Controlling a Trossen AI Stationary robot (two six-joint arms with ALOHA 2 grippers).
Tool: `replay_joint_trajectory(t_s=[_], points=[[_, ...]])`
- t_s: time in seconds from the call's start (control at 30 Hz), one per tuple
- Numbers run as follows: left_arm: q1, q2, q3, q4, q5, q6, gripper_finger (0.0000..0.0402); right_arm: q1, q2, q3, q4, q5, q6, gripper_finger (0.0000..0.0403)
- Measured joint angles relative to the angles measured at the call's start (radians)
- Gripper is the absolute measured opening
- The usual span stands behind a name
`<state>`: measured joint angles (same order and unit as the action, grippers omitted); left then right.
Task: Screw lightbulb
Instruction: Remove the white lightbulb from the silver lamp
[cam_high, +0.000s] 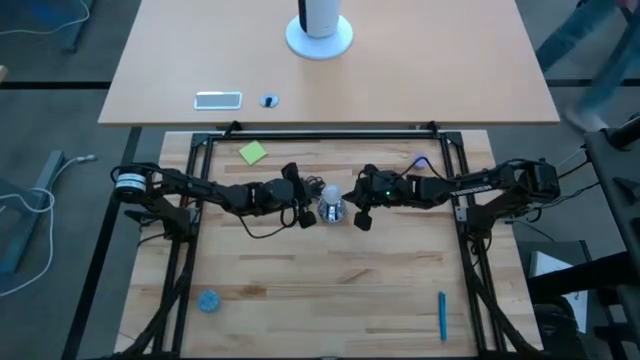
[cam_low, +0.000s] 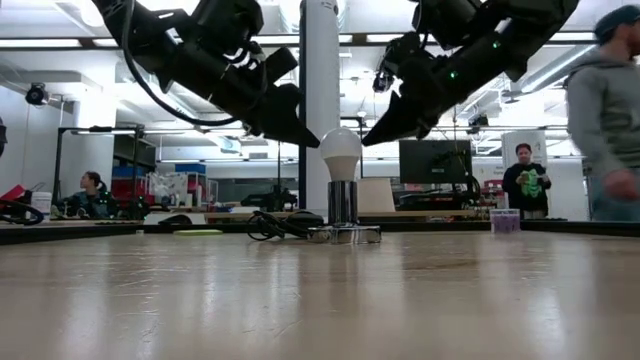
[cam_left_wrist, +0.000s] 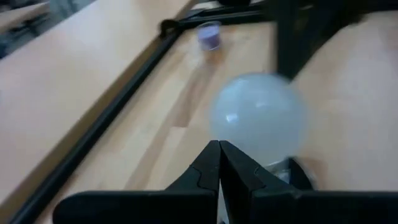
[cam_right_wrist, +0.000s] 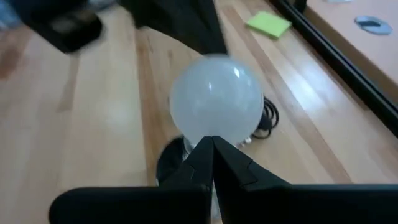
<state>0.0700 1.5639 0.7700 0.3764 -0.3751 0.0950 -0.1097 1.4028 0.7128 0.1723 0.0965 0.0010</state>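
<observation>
The whitish lightbulb (cam_high: 330, 193) stands upright with its narrow base in the shiny silver socket (cam_low: 343, 205), at the middle of the table. My left gripper (cam_high: 306, 208) is shut, its tip close to the bulb's left side (cam_low: 322, 150). My right gripper (cam_high: 360, 214) is shut, its tip close to the bulb's right side (cam_low: 360, 150). Both slant down toward the bulb. The bulb also shows just past the shut fingers in the left wrist view (cam_left_wrist: 258, 118) and in the right wrist view (cam_right_wrist: 216, 102). My left gripper's shut tip (cam_low: 314, 141) stands at the bulb's rounded top from the table's left, slanting down; I cannot tell whether it touches. My right gripper's shut tip (cam_low: 368, 141) stands at the bulb's rounded top from the table's right, slanting down; I cannot tell whether it touches.
The socket's black cord (cam_low: 272, 226) lies on the table to the socket's left. A green note (cam_high: 253, 152) lies far left, a small purple cup (cam_left_wrist: 209, 34) far right, a blue disc (cam_high: 208, 300) near left, a blue pen (cam_high: 442, 315) near right. People stand in the room behind.
</observation>
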Motion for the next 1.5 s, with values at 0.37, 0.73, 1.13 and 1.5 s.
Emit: replay_joint_trajectory(t_s=[0.37, 0.73, 1.13, 1.5], points=[[-0.006, -0.003, 0.0, 0.007, 0.157, 0.001, 0.0, -0.003, 0.013, -0.001, 0.006, 0.121, 0.002, 0.0], [-0.008, -0.016, 0.0, -0.018, 0.015, -0.002, 0.0, 0.0, -0.03, -0.001, -0.088, 0.026, 0.002, 0.0], [0.0, 0.038, 0.0, -0.005, 0.002, -0.013, 0.0, 0.0, 0.018, -0.001, 0.026, 0.007, -0.003, 0.0], [-0.014, 0.027, -0.001, -0.007, 0.097, -0.014, 0.0, -0.013, 0.021, -0.001, 0.017, 0.116, -0.013, 0.0]])
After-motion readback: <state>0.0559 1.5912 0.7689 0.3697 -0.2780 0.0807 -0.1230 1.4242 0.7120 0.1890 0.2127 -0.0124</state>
